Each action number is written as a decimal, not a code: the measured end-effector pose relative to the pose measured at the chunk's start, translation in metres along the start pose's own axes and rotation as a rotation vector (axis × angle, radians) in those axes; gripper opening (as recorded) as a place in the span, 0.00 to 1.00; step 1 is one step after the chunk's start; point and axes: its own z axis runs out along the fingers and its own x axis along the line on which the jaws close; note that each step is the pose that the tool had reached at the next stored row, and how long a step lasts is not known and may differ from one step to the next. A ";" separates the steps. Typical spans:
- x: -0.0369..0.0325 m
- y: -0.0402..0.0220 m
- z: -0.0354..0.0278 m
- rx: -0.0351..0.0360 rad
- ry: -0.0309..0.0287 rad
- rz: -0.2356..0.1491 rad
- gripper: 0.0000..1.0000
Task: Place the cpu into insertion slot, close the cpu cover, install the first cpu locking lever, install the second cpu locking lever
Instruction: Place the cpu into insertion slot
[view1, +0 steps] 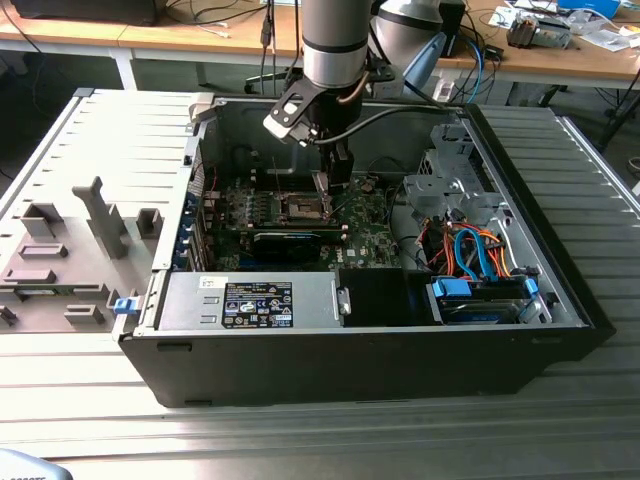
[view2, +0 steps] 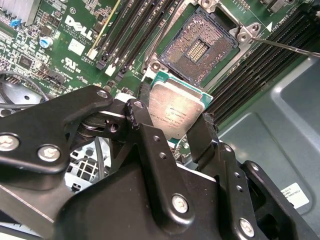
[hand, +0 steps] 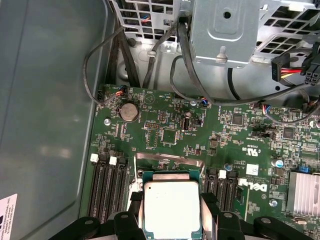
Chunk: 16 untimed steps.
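My jaws are clamped on the chip (view2: 175, 114), gripping it by two opposite edges with its pale metal face showing in both wrist views. It hangs over the green board (view2: 65, 47), close beside the socket (view2: 197, 49) but not over it and not touching it. In the exterior view I am low inside the computer case (view1: 575, 300), just above the socket.

The socket lies open, its dark field of pins bare and nothing folded over it. A thin wire lever (view2: 285, 46) juts out past the socket's far corner.

I judge that the pins bend easily, so this step wants no sliding. The chip's edges should be square to the socket's rim and its face level with it. Then it goes straight down, with the grip held until it sits flat. I cannot tell from here whether the chip is level with the socket.
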 end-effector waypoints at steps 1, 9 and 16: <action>0.0000 0.0000 0.0002 0.0000 0.0000 0.000 0.54; 0.0000 -0.0001 0.0016 -0.0001 -0.0001 0.000 0.54; 0.0000 -0.0002 0.0027 -0.0001 -0.0002 0.000 0.54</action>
